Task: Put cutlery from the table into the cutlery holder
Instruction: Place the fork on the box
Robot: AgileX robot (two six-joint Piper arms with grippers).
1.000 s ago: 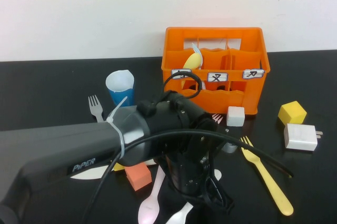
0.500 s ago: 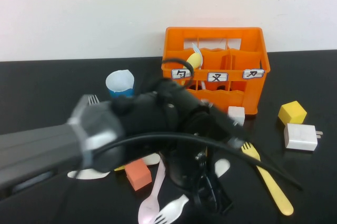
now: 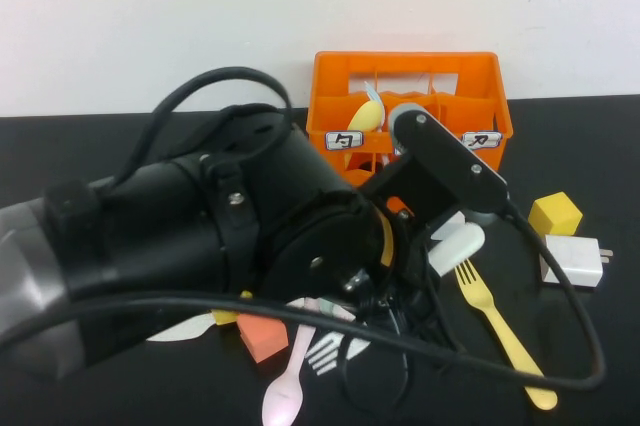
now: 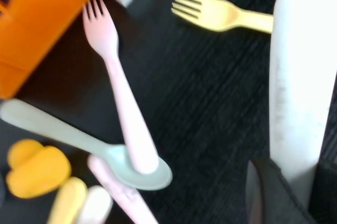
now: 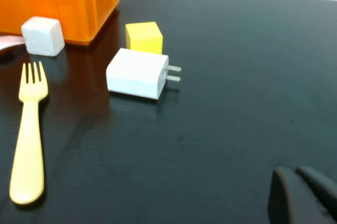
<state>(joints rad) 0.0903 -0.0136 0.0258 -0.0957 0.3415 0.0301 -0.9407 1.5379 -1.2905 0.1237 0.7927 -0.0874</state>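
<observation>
My left arm [image 3: 250, 226] fills the middle of the high view. In the left wrist view my left gripper [image 4: 295, 182] is shut on a white cutlery piece [image 4: 300, 77], held above the table; its rounded end sticks out in the high view [image 3: 457, 245]. The orange cutlery holder [image 3: 480, 76] stands at the back with a yellow spoon [image 3: 365, 114] in it. A yellow fork [image 3: 500, 331], a white fork [image 3: 325, 351] and a pink spoon [image 3: 285, 391] lie on the table. A pink fork [image 4: 118, 84] lies across a mint spoon [image 4: 79, 140]. My right gripper [image 5: 303, 195] is shut and empty, well above bare table at the right.
A white charger [image 3: 572, 261] and a yellow cube [image 3: 555, 214] lie right of the holder. A white cube [image 5: 43, 36] sits at the holder's front corner. An orange cube [image 3: 263, 334] lies near the pink spoon. The left arm hides the table's left-middle part.
My left arm has risen and swung toward the holder, lifting the white cutlery piece off the table. The white fork has shifted away from the front edge.
</observation>
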